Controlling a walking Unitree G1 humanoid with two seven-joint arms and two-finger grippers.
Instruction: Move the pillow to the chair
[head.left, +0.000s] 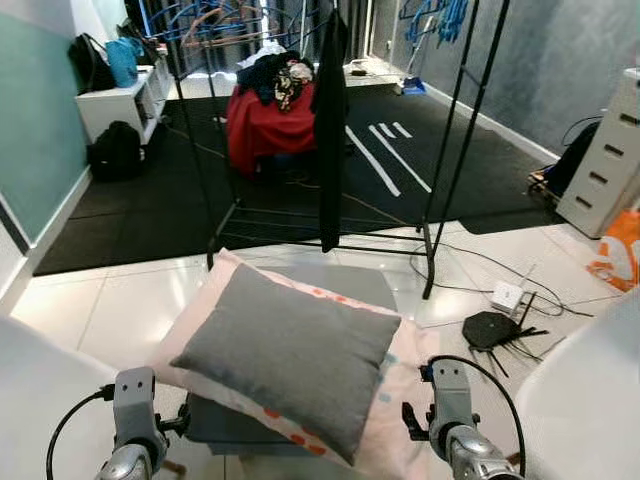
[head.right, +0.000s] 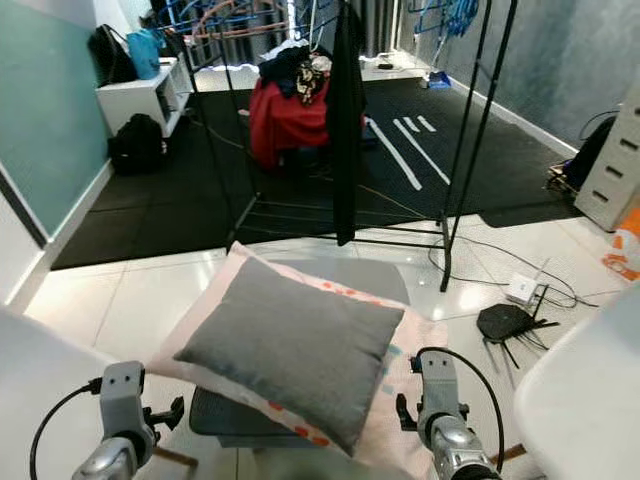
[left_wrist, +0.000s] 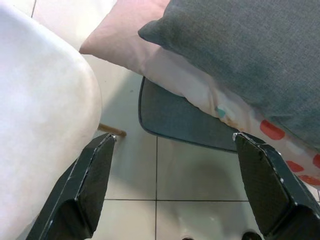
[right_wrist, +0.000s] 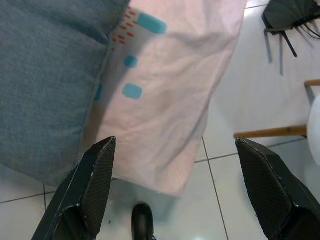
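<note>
Pillows: 2, one grey (head.left: 290, 355), one pink (head.left: 400, 410). Chair (left_wrist: 180, 120): 1. Grippers: 2, left (left_wrist: 175, 195), right (right_wrist: 175, 190). Clothes rack (head.left: 450, 150): 1.

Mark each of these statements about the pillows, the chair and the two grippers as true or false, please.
1. The grey pillow lies on top of the pink pillow. True.
2. Both pillows lie directly on the tiled floor. False: they rest on the dark grey chair seat.
3. The left gripper is shut on the grey pillow. False: its fingers stand wide apart and hold nothing.
4. The right gripper is open, with the pink pillow's edge ahead of it. True.
5. A black garment hangs from the clothes rack behind the chair. True.
6. The black router lies on the dark mat. False: it lies on the white tiles.
</note>
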